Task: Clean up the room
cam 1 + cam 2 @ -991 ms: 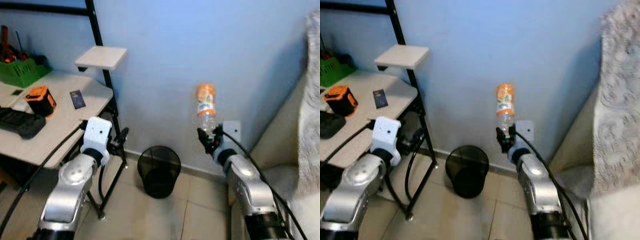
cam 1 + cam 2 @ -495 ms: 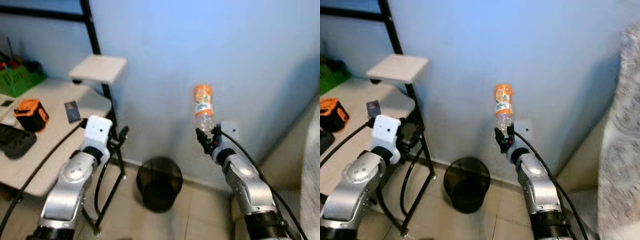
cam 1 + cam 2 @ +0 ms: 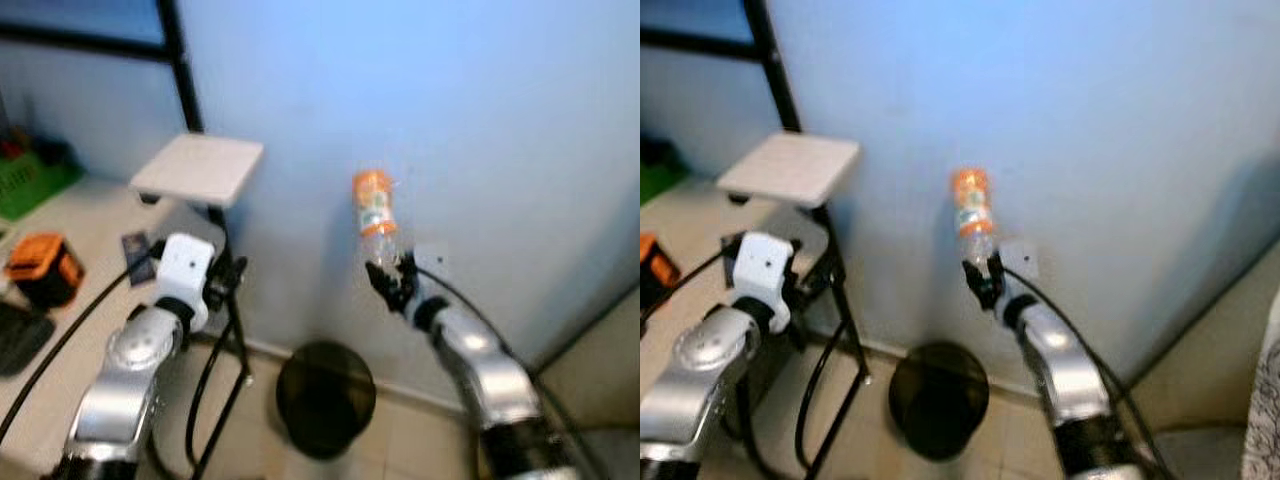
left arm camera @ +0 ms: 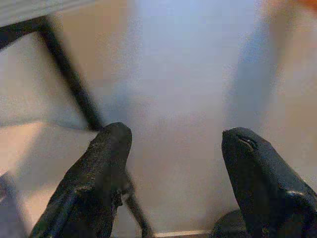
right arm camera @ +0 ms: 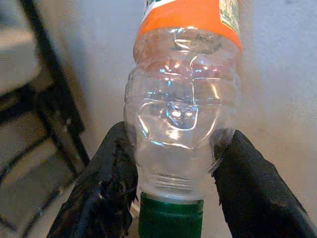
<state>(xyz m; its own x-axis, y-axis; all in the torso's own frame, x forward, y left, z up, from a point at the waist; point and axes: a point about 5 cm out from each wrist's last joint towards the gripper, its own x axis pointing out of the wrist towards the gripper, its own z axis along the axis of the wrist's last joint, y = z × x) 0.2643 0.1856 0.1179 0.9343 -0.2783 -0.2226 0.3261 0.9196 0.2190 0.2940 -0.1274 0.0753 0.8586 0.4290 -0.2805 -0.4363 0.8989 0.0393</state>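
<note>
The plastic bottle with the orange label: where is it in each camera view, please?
Left eye view: bottle at upper centre, cap down in the right gripper.
Right eye view: bottle just left of centre.
Right wrist view: bottle fills the middle, between the black fingers.
Left wrist view: not identifiable.
Shared landmark: black wastebasket on the floor below.
</note>
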